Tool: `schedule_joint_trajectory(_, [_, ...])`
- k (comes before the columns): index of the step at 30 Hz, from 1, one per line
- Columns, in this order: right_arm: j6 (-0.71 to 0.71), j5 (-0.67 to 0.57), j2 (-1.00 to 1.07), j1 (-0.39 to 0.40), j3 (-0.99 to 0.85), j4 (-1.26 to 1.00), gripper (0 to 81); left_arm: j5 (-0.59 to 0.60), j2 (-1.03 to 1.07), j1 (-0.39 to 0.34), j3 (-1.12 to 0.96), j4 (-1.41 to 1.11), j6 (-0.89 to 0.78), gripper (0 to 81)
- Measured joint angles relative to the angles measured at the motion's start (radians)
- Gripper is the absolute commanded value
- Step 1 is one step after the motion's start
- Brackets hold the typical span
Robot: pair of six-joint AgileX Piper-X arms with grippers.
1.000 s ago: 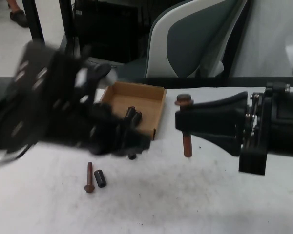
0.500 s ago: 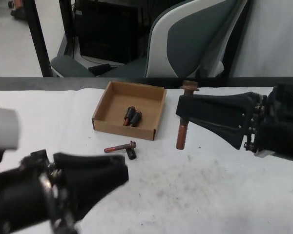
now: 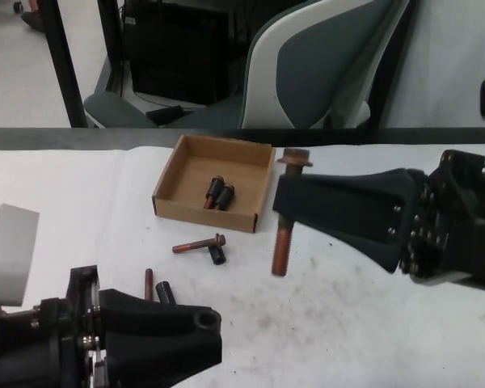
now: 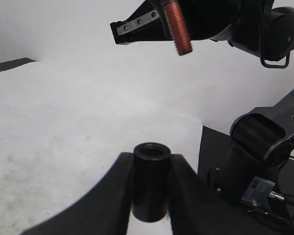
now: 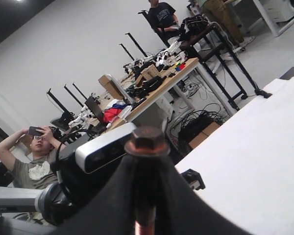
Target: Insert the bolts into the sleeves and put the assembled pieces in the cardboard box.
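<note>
A: Copper-brown metal, threaded at the tip: the bolt [image 3: 280, 242] hangs upright in the right gripper [image 3: 287, 198], clamped below its head, over the white worktop [image 3: 372, 323] beside the box [image 3: 204, 212].
B: And the box?
A: Plain cardboard, with two assembled pieces [image 3: 218, 192] inside. Spare bolts [image 3: 196, 245] and spare sleeves [image 3: 165, 293] lie in front of it. The left gripper [image 3: 204, 325] sits low at the near edge.
B: Holding anything?
A: From its wrist, yes: a sleeve [image 4: 149, 188], a smooth black tube, bore upward, pinched between its fingers. The bolt [image 4: 178, 29] hangs above it, farther off, thread down.
B: The right wrist?
A: The bolt [image 5: 146, 141], its dull hex head between black fingers, shank running down.
B: So insertion is in hand.
A: I'd say so. Next, centre the tip over the bore, keep both axes in line, then lower straight.
</note>
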Motion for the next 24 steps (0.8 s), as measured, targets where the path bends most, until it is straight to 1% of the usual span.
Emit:
schedule_joint_trajectory(7, [0.0, 0.0, 0.0, 0.011, 0.0, 0.0, 0.2, 0.016, 0.051, 0.0, -0.013, 0.0, 0.019, 0.8])
schedule_joint_trajectory(18, [-0.004, 0.0, 0.063, 0.011, -0.022, 0.043, 0.2, 0.021, 0.212, 0.0, -0.137, 0.0, 0.072, 0.8])
schedule_joint_trajectory(24, [-0.091, 0.0, 0.1, 0.011, -0.096, 0.128, 0.2, 0.021, 0.235, 0.0, -0.147, 0.0, 0.1, 0.8])
